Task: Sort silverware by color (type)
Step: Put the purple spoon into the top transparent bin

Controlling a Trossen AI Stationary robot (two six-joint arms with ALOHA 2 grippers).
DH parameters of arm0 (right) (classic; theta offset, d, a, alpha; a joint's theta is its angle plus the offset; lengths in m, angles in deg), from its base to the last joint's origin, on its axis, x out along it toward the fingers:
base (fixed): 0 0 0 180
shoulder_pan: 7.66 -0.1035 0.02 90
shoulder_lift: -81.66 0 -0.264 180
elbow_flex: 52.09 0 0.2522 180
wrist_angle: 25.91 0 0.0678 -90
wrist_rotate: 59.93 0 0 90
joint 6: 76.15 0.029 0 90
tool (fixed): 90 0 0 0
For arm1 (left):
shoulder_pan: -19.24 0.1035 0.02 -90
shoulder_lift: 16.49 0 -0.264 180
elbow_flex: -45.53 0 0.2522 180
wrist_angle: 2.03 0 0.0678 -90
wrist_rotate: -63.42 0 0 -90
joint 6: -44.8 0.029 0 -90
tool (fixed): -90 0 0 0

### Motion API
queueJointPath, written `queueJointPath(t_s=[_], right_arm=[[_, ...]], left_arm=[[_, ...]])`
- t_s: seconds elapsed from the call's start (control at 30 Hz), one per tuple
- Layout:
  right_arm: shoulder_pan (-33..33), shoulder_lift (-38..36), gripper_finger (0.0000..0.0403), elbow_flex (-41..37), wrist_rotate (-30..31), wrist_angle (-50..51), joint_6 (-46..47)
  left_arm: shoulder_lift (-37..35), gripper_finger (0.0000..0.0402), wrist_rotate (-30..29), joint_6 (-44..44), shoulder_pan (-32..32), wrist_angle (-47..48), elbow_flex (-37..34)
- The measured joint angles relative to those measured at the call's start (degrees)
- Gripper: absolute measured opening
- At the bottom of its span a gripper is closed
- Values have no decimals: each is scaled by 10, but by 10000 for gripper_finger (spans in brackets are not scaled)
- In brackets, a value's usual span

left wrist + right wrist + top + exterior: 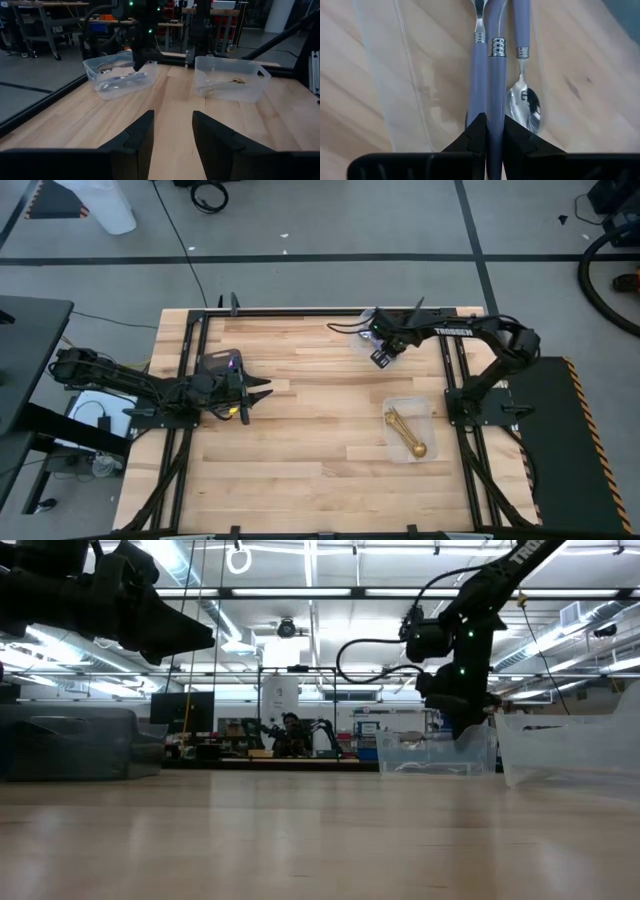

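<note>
Lilac-handled spoons (479,65) lie in the far container (120,75), one (496,100) pinched by the right hand (490,137); gold spoons (405,432) fill another.

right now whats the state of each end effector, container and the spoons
right end effector: shut on lilac-handled spoon, over far container
left end effector: open, empty
far container: holds lilac-handled spoons
near container: holds gold spoons
</note>
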Motion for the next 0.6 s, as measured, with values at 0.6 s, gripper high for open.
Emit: queueJointPath(t_s=[0.6], right_arm=[[26,49,46,0,-46,-3,4]], left_arm=[[0,141,0,0,0,0,0]])
